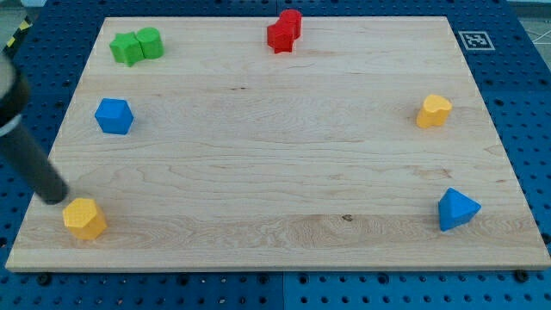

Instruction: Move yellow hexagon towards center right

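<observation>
My tip [57, 197], a bare rod with no jaws to spread, is sitting just upper-left of the yellow hexagon [84, 218] (bottom-left of the tabletop [258, 172]), its goal lying far right.

No readable text, numbers or brands; only a black-and-white fiducial marker [475, 40] on the blue pegboard [516, 103], top right.

Light wood board [275, 164], grain running left-right, even overhead light, no hard shadows. Beneath and all round: blue perforated base [525, 103]. Black/white marker tag [474, 40] far right. Yellow/black hazard strip [17, 33] far left.
</observation>
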